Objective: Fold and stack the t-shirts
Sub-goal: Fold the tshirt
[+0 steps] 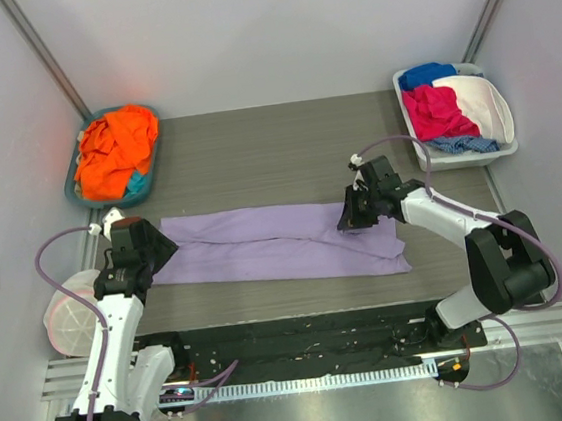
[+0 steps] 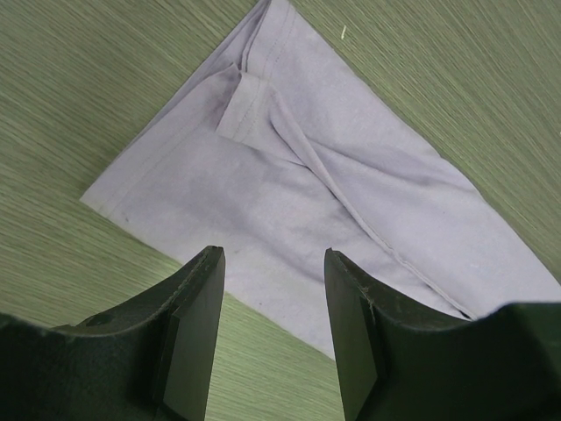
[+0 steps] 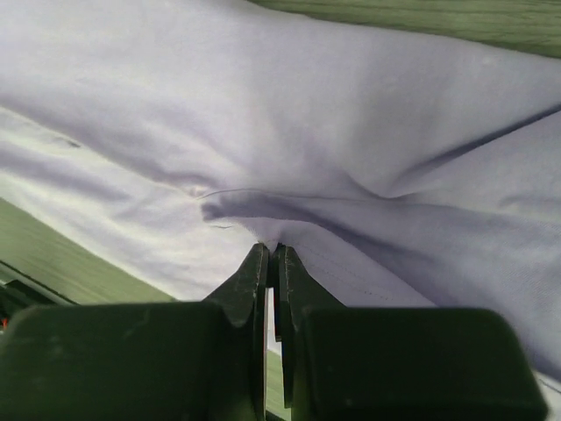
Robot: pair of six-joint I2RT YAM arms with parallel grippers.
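One fold begins: my right gripper (image 3: 273, 252) pinches the shirt (image 1: 265, 244), left gripper (image 2: 273, 260) open; next I should lift it across.

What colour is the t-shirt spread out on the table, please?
The t-shirt is lavender, seen best in the top external view.

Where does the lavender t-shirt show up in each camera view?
Top external: the lavender t-shirt lies flat mid-table, between the arms.
Left wrist: lavender t-shirt, centre to right, beyond the open left gripper.
Right wrist: lavender t-shirt fills the frame, pinched by the right gripper.
Shared landmark: the wood-grain table.
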